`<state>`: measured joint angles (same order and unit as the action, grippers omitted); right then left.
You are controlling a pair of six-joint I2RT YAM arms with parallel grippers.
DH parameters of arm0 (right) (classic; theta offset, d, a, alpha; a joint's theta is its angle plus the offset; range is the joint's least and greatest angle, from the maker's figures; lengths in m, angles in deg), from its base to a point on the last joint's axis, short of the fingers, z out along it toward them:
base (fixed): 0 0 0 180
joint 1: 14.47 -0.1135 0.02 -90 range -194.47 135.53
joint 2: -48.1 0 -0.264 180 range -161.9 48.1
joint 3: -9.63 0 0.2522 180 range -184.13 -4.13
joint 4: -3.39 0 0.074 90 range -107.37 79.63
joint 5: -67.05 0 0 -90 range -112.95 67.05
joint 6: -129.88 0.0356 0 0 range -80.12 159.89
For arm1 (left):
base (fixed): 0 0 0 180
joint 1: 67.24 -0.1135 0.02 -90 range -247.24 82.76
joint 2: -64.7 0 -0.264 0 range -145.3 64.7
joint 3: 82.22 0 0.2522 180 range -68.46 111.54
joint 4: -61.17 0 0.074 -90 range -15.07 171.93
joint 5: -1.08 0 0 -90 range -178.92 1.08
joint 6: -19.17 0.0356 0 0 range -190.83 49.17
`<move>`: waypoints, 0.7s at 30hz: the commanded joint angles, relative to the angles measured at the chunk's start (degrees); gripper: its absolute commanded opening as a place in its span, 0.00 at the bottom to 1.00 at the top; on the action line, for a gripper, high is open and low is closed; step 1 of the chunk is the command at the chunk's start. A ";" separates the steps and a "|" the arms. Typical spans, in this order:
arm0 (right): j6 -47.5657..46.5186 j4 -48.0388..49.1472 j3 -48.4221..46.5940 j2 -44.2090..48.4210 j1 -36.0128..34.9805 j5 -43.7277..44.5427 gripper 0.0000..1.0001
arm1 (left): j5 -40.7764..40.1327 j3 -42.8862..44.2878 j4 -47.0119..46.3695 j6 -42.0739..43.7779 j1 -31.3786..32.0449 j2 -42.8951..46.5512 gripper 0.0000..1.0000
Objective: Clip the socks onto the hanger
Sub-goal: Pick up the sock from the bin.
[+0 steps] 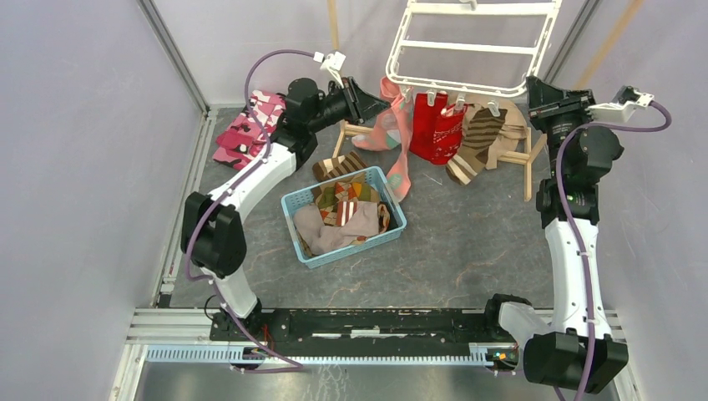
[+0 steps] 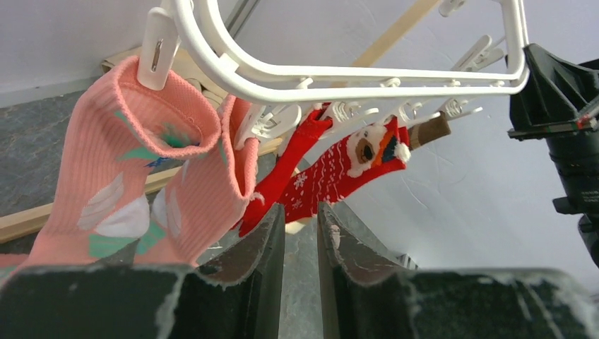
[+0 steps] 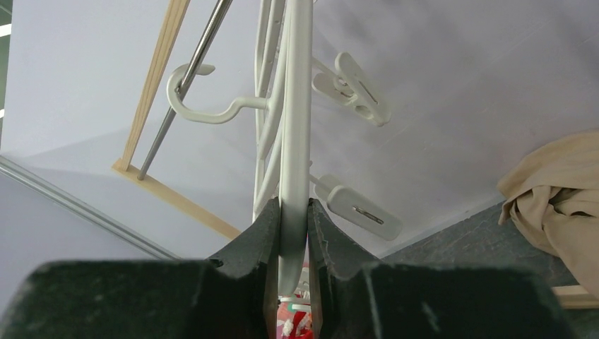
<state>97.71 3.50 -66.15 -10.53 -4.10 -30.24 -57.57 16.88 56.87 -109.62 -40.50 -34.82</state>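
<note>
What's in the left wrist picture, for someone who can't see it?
A salmon-pink fabric sock with teal and white patches hangs from a white peg on the white plastic drying frame. A red sock with white marks hangs beside it, above the left gripper, nearly shut and empty.

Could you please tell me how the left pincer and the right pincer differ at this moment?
The right pincer is shut on the white rim of the hanger, while the left pincer holds nothing, with a narrow empty gap between its jaws. The right pincer is at the hanger's right end; the left pincer is by its left end, near the hanging salmon-pink sock. Both are black; the left one points level, the right one slightly up.
</note>
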 commanded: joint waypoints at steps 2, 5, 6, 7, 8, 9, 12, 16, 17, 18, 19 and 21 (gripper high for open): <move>0.45 -0.07 0.47 2.22 -1.79 -2.64 0.15 | -0.87 6.05 0.75 3.38 -0.06 -3.21 0.29; 0.19 -0.15 0.89 2.21 -3.29 -3.06 0.17 | -1.17 8.59 0.87 3.23 -0.11 -4.79 0.29; 0.09 -0.43 1.07 2.28 -3.88 -3.08 0.18 | -1.70 9.34 1.11 3.43 -0.11 -5.19 0.29; -0.05 -0.55 1.18 2.28 -4.39 -3.08 0.19 | -2.38 10.14 1.54 3.64 -0.11 -5.57 0.29; -0.23 -0.60 1.41 2.33 -5.01 -3.08 0.19 | -3.09 11.04 1.99 3.89 -0.16 -6.00 0.29; -0.33 -0.68 1.75 2.48 -5.60 -3.07 0.20 | -3.66 11.86 2.37 4.09 -0.26 -6.47 0.29; -0.51 -0.80 2.44 2.73 -7.54 -3.05 0.21 | -5.59 14.87 3.66 4.33 -0.68 -8.21 0.30; -0.69 -0.93 3.08 3.00 -10.07 -2.76 0.24 | -7.28 18.71 4.67 4.44 -2.14 -9.92 0.31; -0.70 -0.91 3.20 3.01 -10.02 -2.58 0.25 | -7.42 19.43 4.70 4.42 -2.62 -10.24 0.31; -0.69 -0.88 3.34 3.00 -12.18 -2.38 0.25 | -7.49 20.28 4.71 4.42 -3.04 -10.66 0.31; -0.74 -0.78 3.39 2.93 -13.05 -2.21 0.26 | -7.45 21.21 4.75 4.46 -3.47 -11.06 0.31; -0.83 -0.57 3.53 2.71 -15.19 -1.58 0.27 | -7.33 23.63 5.66 4.78 -4.15 -12.08 0.32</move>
<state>97.25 1.97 -62.74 -8.93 -15.44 -30.92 -63.38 35.13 62.01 -107.17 -42.92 -45.38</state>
